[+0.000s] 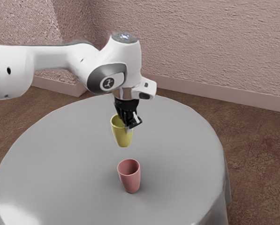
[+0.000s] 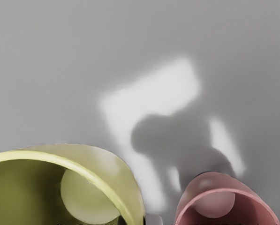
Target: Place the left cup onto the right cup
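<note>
I had the claw (image 1: 129, 123) pinched on the rim of the yellow cup (image 1: 121, 134), a sound hold, I judged, for something light, stiff and likely slick.

The exterior view reaches me evenly and softly lit. The grey table (image 1: 55, 154) carries a pale sheen near its front edge, and shadows are faint. In the wrist view a white patch of glare (image 2: 154, 93) lies on the tabletop, with a grey, soft-edged shadow (image 2: 177, 138) cutting into it. The inner floors of the yellow cup (image 2: 107, 168) and pink cup (image 2: 224, 185) catch light as pale discs.
</note>
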You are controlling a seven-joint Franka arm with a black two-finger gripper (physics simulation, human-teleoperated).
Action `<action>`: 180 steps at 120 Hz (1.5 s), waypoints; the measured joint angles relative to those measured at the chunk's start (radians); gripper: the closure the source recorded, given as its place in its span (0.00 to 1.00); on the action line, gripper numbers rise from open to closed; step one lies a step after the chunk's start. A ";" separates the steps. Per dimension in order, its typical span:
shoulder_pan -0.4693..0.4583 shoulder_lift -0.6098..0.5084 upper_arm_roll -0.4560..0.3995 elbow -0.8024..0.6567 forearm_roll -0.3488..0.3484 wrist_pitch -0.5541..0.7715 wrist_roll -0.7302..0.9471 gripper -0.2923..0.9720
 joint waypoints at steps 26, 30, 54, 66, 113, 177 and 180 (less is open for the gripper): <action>0.008 -0.013 -0.036 -0.027 -0.011 0.001 -0.034 0.85; 0.009 -0.015 -0.040 -0.031 -0.012 0.001 -0.039 0.85; 0.014 -0.039 -0.078 -0.047 -0.020 0.001 -0.068 0.85; 0.025 -0.052 -0.104 -0.056 -0.022 0.001 -0.082 0.85; 0.051 -0.081 -0.154 -0.105 -0.038 0.002 -0.133 0.85; 0.051 -0.076 -0.173 -0.128 -0.040 0.021 -0.183 0.85; 0.051 -0.075 -0.174 -0.129 -0.041 0.022 -0.185 0.85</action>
